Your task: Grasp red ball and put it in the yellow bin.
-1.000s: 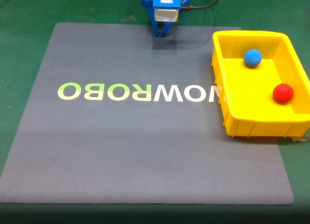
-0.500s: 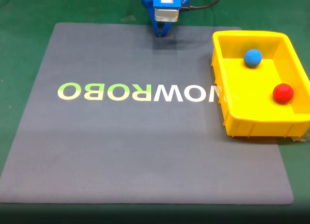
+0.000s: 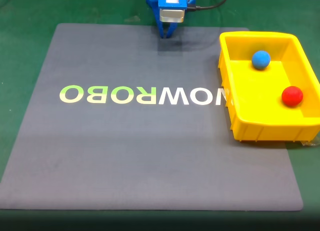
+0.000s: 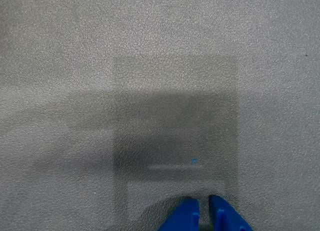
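1. The blue gripper (image 3: 165, 35) hangs at the far edge of the grey mat (image 3: 125, 156) in the fixed view, tips pointing down at the mat.
2. In the wrist view the two blue fingertips (image 4: 186, 218) stand nearly together, with only a thin slit between them; the gripper (image 4: 204, 213) is closed and holds nothing.
3. Whether the tips touch the mat cannot be told; its shadow lies on the mat just under it.
4. Writing on the mat, seen upside down and mirrored in the fixed view, reads "NOWROBO" in pale letters (image 3: 142, 95): the yellow-green part looks like "ROBO" and the white part like "NOW", its last letter partly hidden by the bin.
5. One red ball (image 3: 292, 96) lies inside the bin (image 3: 227, 86), near its right wall, towards the near end.
6. One blue ball (image 3: 260, 59) lies in the same bin, towards the far end, well apart from the red one.
7. One yellow bin stands on the right edge of the mat, partly over the green table (image 3: 30, 11).
8. Count: one gripper, two balls, one bin, one mat.
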